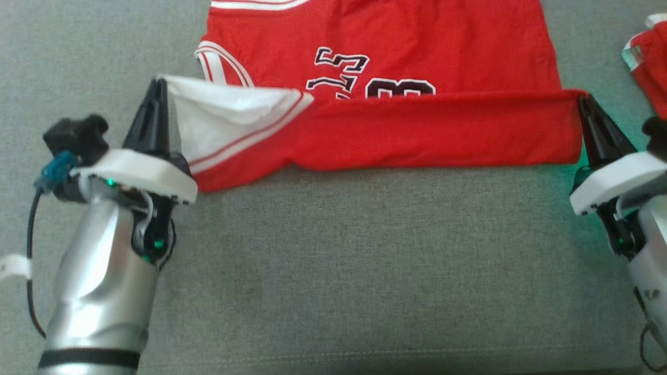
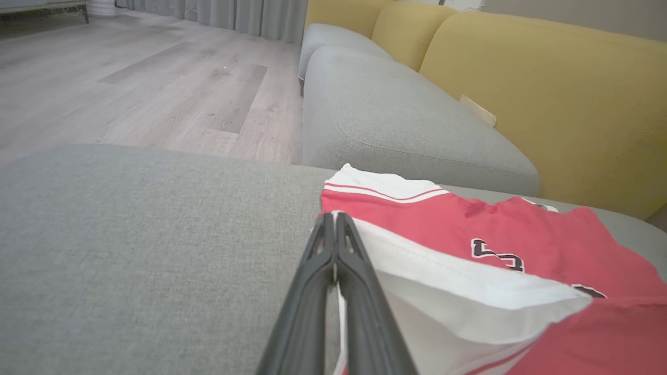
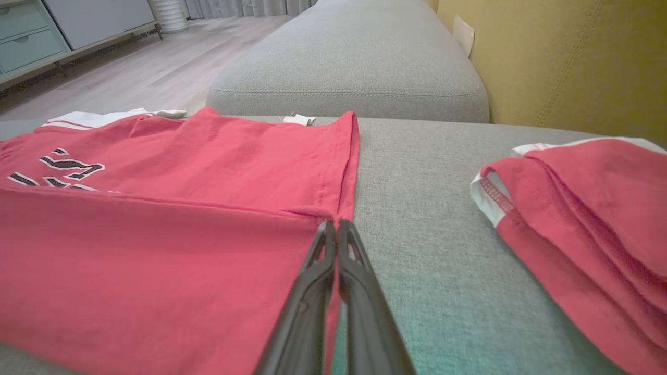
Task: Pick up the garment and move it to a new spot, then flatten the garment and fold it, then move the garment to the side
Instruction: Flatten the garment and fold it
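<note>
My left gripper (image 1: 159, 88) and right gripper (image 1: 585, 102) pinch the lifted edge of the red white-trimmed fabric jersey (image 1: 417, 47); its black numerals (image 1: 341, 61) are half-covered, unreadable.

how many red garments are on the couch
2: the jersey in the middle, pinched by the left claw and right claw, and a folded red garment at the robot's right. Others may lie out of view.

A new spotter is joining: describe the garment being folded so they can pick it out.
On the grey seat cushion lies a wide red jersey, its near edge held up by the left gripper and right gripper. Unlike the folded red bundle at the right, it bears black numbers.
</note>
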Motion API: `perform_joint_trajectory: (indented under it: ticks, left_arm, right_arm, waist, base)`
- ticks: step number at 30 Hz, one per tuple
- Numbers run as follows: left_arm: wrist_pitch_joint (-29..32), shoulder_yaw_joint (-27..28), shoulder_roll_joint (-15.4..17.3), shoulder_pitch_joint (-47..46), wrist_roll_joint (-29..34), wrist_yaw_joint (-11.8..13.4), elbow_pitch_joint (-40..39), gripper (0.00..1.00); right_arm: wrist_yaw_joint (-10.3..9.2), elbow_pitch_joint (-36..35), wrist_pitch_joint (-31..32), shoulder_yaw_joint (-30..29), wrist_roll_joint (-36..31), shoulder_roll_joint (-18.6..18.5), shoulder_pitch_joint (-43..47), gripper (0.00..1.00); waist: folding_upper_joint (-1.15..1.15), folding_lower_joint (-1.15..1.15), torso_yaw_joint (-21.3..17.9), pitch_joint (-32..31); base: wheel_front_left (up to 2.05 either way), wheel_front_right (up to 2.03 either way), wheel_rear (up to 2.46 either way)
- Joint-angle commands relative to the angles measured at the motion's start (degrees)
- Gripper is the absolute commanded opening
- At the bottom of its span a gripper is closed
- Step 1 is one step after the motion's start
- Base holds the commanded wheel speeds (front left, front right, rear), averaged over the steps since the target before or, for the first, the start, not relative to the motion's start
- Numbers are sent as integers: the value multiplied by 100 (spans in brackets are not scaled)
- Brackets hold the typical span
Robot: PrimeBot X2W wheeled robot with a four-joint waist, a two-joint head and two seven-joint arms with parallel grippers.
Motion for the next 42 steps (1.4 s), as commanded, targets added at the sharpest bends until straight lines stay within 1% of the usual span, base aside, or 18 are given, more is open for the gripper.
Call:
perform_joint_trajectory:
  ticks: [1, 6, 7, 8, 9, 14, 18, 21, 23, 25, 27, 32, 36, 40, 41, 42]
  left_arm:
    - [-82, 148, 232, -315, 126, -12, -60, 0]
    - [-96, 169, 218, -519, 341, -58, 80, 0]
    - [-97, 197, 195, -516, 367, -65, 77, 27]
    - [-97, 224, 167, -498, 397, -70, 70, 71]
    - [-98, 247, 142, -467, 440, -73, 41, 100]
    - [-98, 430, 22, 18, 660, -41, -383, 100]
    - [-99, 505, -169, 746, 661, -47, -746, 100]
    - [-95, 366, -296, 1279, 613, -63, -762, 100]
    - [-50, 326, -331, 1407, 575, -55, -736, 100]
    - [52, 269, -376, 1574, 531, 4, -702, 100]
    - [157, 277, -397, 1633, 502, 142, -620, 100]
    - [172, 342, -328, 1493, 524, 299, -472, 100]
    - [195, 345, -273, 1375, 540, 348, -262, 100]
    - [154, 335, -225, 1248, 548, 335, -15, 100]
    - [140, 330, -210, 1215, 556, 331, 61, 78]
    - [129, 313, -196, 1182, 568, 316, 143, 45]
  right_arm:
    - [-5, -19, -104, 122, 65, -124, -154, 0]
    - [-5, 258, -223, 300, 157, -108, -384, 0]
    - [-5, 303, -253, 301, 178, -100, -420, 80]
    - [-5, 350, -278, 299, 195, -90, -446, 100]
    - [-5, 383, -300, 308, 208, -80, -463, 100]
    - [-5, 237, -371, 308, 204, -61, -372, 100]
    - [-5, -286, -377, -20, 122, -17, -45, 100]
    - [-5, -650, -378, -249, 22, 79, 319, 100]
    - [-5, -740, -378, -299, -17, 113, 433, 100]
    - [-5, -895, -378, -374, -65, 187, 624, 100]
    - [-5, -1049, -379, -405, -112, 263, 826, 100]
    - [-5, -1105, -379, -434, -109, 329, 953, 100]
    - [-5, -1056, -379, -441, -73, 337, 986, 100]
    - [-5, -900, -375, -369, 12, 365, 1000, 100]
    - [-5, -836, -347, -334, 56, 384, 987, 100]
    - [-5, -777, -305, -285, 93, 397, 963, 100]
  waist:
    - [0, 0, -19, 82]
    - [0, 0, -42, 125]
    - [0, 0, -46, 121]
    - [0, 0, -46, 109]
    - [0, 0, -46, 91]
    - [0, 0, -75, -87]
    - [0, 0, -82, -249]
    - [0, 0, -98, -339]
    - [0, 0, -106, -356]
    - [0, 0, -120, -376]
    - [0, 0, -150, -387]
    - [0, 0, -207, -382]
    - [0, 0, -232, -379]
    - [0, 0, -227, -372]
    - [0, 0, -224, -366]
    - [0, 0, -219, -358]
  base:
    - [0, 0, 0]
    - [0, 0, 0]
    - [0, 0, 0]
    - [0, 0, 0]
    - [0, 0, 0]
    - [0, 0, 0]
    - [0, 0, 0]
    - [0, 0, 0]
    - [0, 0, 0]
    - [0, 0, 0]
    - [0, 0, 0]
    - [0, 0, 0]
    - [0, 0, 0]
    - [0, 0, 0]
    - [0, 0, 0]
    - [0, 0, 0]
